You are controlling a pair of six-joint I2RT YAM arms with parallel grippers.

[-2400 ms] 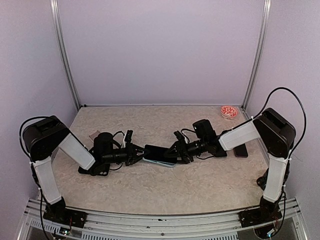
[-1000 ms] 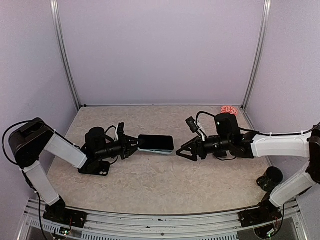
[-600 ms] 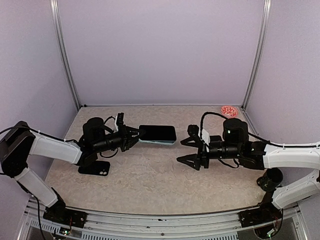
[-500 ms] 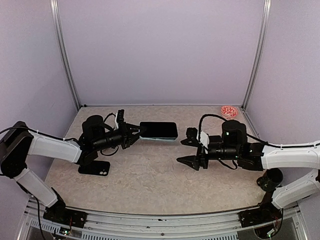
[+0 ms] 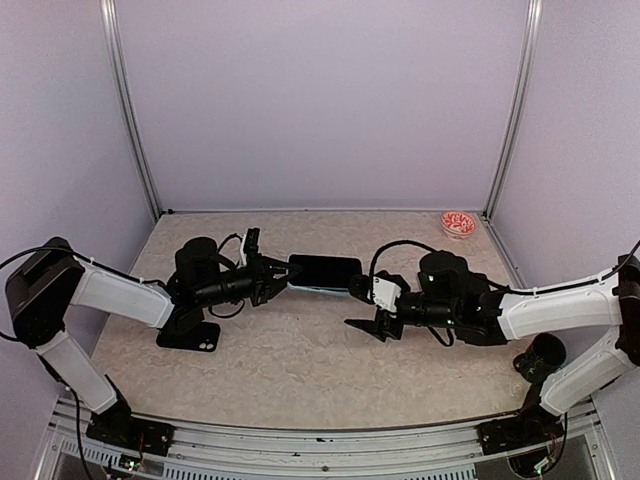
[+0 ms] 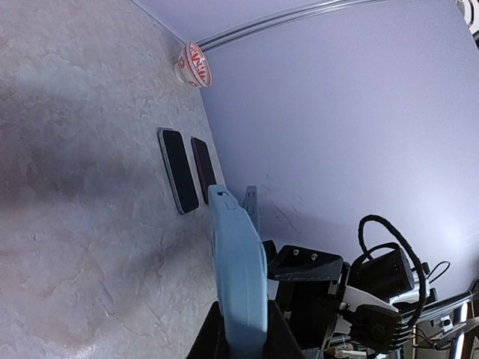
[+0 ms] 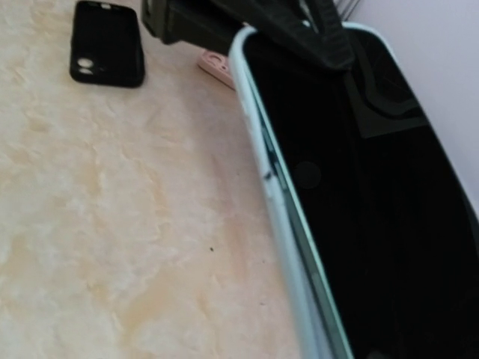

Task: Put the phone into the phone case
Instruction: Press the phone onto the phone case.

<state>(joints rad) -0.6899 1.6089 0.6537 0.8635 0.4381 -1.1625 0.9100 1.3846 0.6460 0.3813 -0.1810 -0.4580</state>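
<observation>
The left gripper (image 5: 272,281) is clamped on the near end of the phone (image 5: 325,270), holding it off the table (image 5: 300,370) with its long side running toward 3 o'clock in the top view; the screen faces up and is dark. A pale blue case (image 6: 238,277) wraps the phone's edge; the left wrist view shows that edge standing up from between the two fingers. Along the rim in the right wrist view a thin line runs between case and glass; whether the phone sits fully home there I cannot tell.

The right gripper (image 5: 358,306) has its jaws spread and grips nothing; it lies at about 5 o'clock from the phone, its upper finger just beside the phone's free end; touching or not, I cannot tell.

A black case (image 5: 196,336) lies flat on the table at 7 o'clock from the left gripper; a small pink thing (image 7: 215,66) lies near it. A red-and-white dish (image 5: 458,222) sits in the far corner at 1 o'clock; two dark phones (image 6: 179,179) lie side by side on the table below it.
</observation>
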